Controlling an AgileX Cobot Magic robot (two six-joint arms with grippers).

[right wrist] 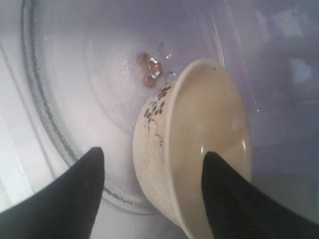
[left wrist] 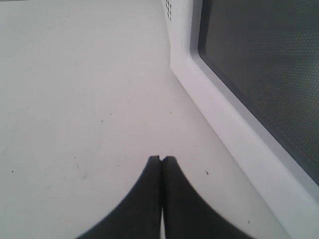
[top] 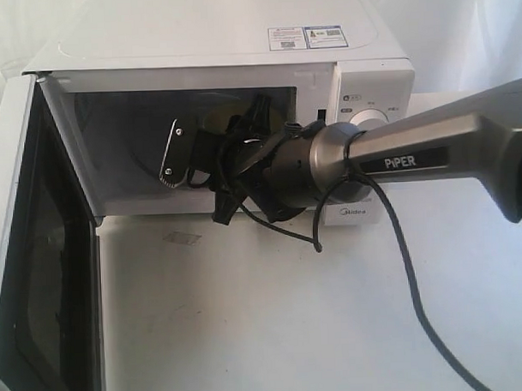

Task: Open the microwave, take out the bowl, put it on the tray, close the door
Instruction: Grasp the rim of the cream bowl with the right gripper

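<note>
Our right gripper (right wrist: 153, 152) is open wide across the rim of the bowl (right wrist: 199, 134), with one finger inside it and the other outside its wall. We see the bowl on the glass turntable (right wrist: 89, 79) inside the microwave (top: 213, 43), and the door (top: 23, 255) stands open.

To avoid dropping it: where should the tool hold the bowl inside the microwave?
Probably pinch its near wall at the rim, reaching in through the front: the bowl is open-topped and handleless, and the open right tool straddles that wall.
</note>
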